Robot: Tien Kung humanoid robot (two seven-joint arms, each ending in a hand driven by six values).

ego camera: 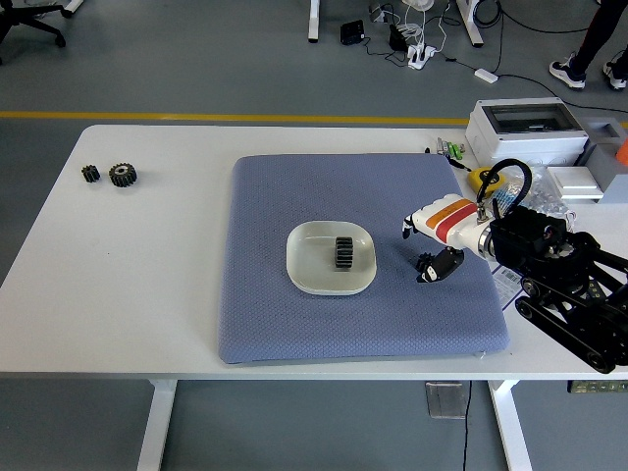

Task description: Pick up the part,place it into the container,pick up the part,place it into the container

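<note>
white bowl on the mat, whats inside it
One black gear stands on edge inside the white bowl, right of centre. Nothing covers the bowl; the right robot hand is off to its right.

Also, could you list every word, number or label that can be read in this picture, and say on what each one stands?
No text can be read here.
Tape measure: its label is too small to read.
White box: no legible print.
Paper under the right arm: dark marks, too blurred to read.
Right hand: orange and red bands only, no letters.
Gear in the dish: no marking visible.
</note>
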